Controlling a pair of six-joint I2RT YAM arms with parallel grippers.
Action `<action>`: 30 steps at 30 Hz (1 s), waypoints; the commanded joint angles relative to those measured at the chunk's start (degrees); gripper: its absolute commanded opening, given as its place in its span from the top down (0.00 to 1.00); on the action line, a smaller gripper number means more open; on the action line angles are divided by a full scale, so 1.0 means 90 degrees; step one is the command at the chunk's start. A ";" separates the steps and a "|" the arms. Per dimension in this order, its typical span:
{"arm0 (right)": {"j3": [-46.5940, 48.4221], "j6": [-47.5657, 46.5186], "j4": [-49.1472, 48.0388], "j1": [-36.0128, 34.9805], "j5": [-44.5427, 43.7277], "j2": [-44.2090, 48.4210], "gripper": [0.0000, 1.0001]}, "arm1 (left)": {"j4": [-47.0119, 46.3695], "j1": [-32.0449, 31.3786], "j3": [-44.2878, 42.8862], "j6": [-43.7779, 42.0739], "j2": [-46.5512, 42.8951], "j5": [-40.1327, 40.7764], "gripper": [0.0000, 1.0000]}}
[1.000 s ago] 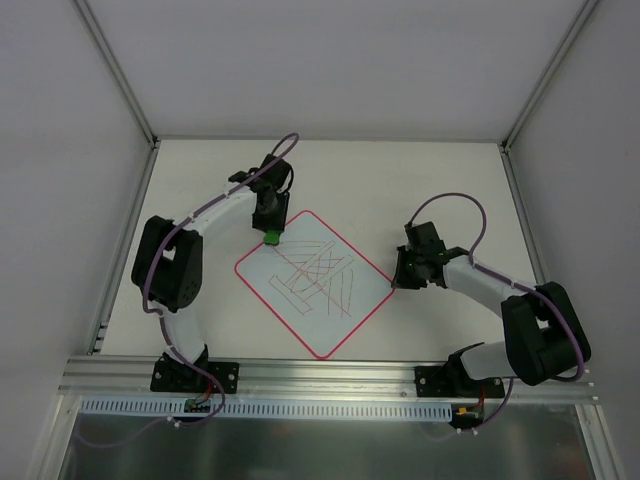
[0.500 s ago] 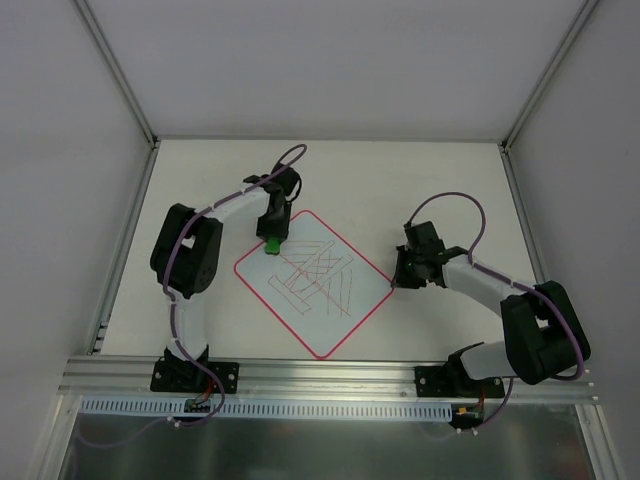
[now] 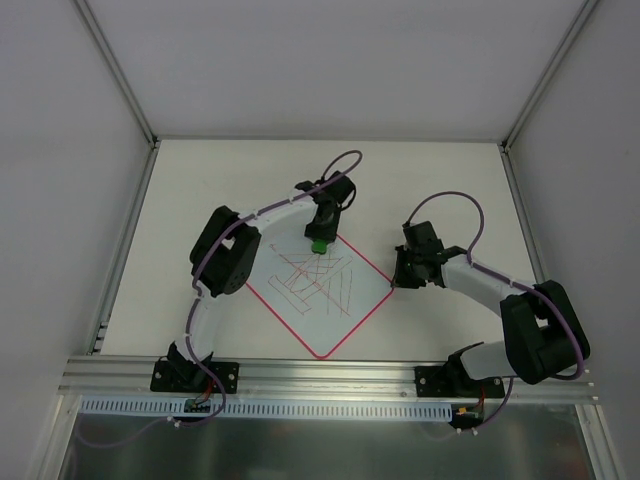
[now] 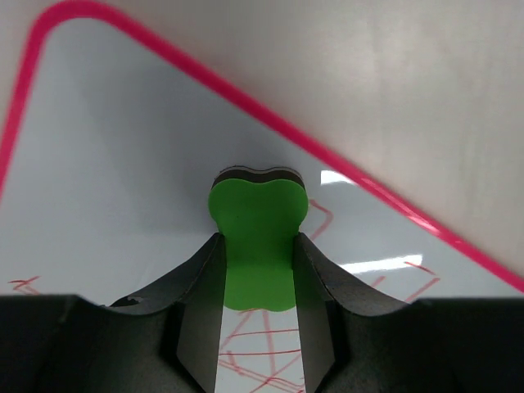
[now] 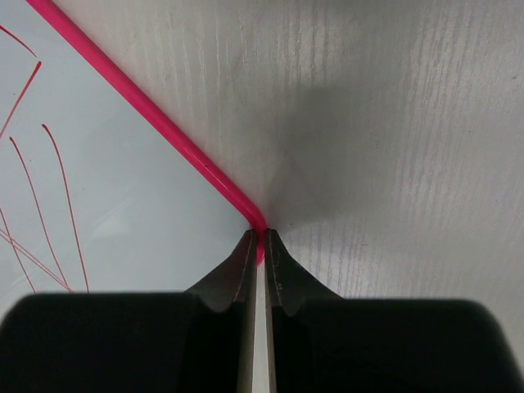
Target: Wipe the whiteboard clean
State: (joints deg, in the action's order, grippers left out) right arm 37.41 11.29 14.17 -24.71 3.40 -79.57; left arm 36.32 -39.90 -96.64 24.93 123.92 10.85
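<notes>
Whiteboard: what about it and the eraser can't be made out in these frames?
- Top external: the left arm covers the whiteboard's left-hand corner; any marks there are hidden.
- Left wrist: the green eraser's wiping face is turned away, so contact with the board is unclear; the left claw hides its lower part.
- Right wrist: the right claw hides the board's corner tip; a pinch versus a press is unclear.

Pretty plain setup: a pale off-white surface (image 3: 200, 200) with a faint woodgrain, boxed in by flat white walls (image 3: 320, 60) at the back and both sides. Bare aluminium posts (image 3: 115, 70) run up from the far corners, and a metal rail (image 3: 330, 372) runs along the near edge. The light is soft and even, with gentle shadows.
</notes>
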 commanded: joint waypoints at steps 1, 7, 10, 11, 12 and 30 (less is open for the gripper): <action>0.0033 -0.0043 0.0163 -0.0116 -0.0055 -0.0251 1.00 | 0.0057 -0.0566 -0.0141 0.0599 0.0713 -0.0796 1.00; 0.0004 -0.0024 0.0163 -0.0116 -0.0094 -0.0241 1.00 | 0.0067 -0.0149 0.0541 0.1009 0.0353 -0.0415 1.00; 0.0013 -0.0034 0.0163 -0.0116 -0.0094 -0.0260 1.00 | 0.0067 0.0339 0.1147 0.1058 -0.0057 -0.0240 1.00; 0.0013 -0.0024 0.0163 -0.0116 -0.0114 -0.0270 1.00 | 0.0076 0.0458 0.1283 0.1010 -0.0154 -0.0181 1.00; 0.0023 -0.0024 0.0154 -0.0116 -0.0124 -0.0280 1.00 | 0.0086 0.0565 0.1517 0.1000 -0.0339 -0.0132 1.00; 0.0033 -0.0024 0.0163 -0.0116 -0.0143 -0.0348 1.00 | 0.0428 0.1806 0.2730 0.0804 -0.1161 -0.0015 1.00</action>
State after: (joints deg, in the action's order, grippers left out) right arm 38.04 11.38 12.73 -25.43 3.99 -80.86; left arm 30.83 -25.45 -76.58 33.26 110.76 8.56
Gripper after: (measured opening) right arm 0.052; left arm 0.341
